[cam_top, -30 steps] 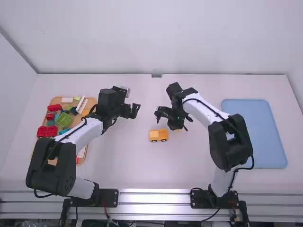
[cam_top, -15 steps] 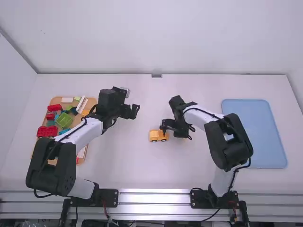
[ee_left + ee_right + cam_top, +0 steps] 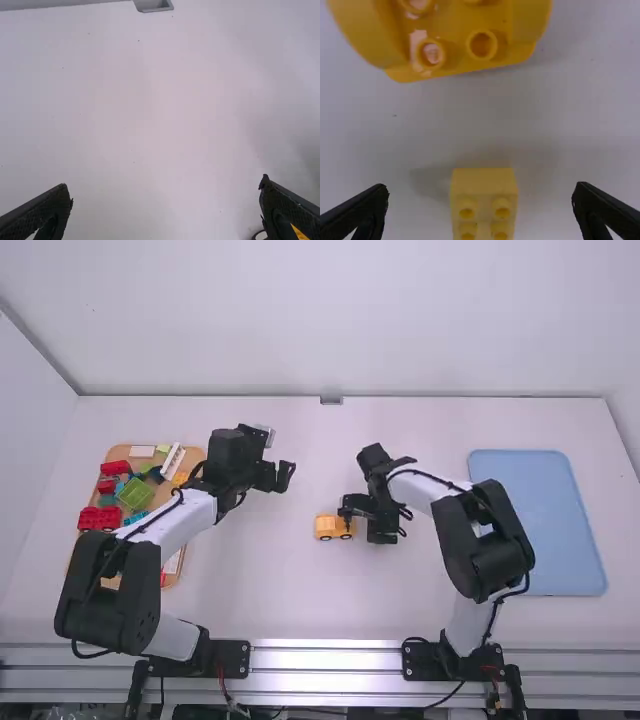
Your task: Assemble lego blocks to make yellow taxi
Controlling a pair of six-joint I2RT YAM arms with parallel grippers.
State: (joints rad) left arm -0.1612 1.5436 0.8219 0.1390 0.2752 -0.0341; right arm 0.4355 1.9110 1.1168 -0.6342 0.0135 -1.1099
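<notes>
The yellow car base (image 3: pixel 330 527) stands on the table near the middle, wheels toward the camera's side. My right gripper (image 3: pixel 382 532) is low, just right of it. In the right wrist view that gripper (image 3: pixel 480 197) is open, with a small yellow studded brick (image 3: pixel 485 200) between its spread fingers, touching neither; the studded yellow car base (image 3: pixel 465 37) lies beyond. My left gripper (image 3: pixel 285 476) is over the table, left of and beyond the car. In the left wrist view it (image 3: pixel 165 205) is open with nothing between its fingers; a bit of yellow car (image 3: pixel 299 233) shows behind one finger.
At the left, a wooden tray (image 3: pixel 118 452) holds red, green, blue, white and yellow blocks, partly behind the left arm. A blue tray (image 3: pixel 545 525) lies at the right, beside the right arm. The table's far edge meets the wall.
The right gripper has moved toward the camera and slightly right, coming down beside the car, and in the last half second its fingers shifted a little nearer the camera. The left arm has kept still.
</notes>
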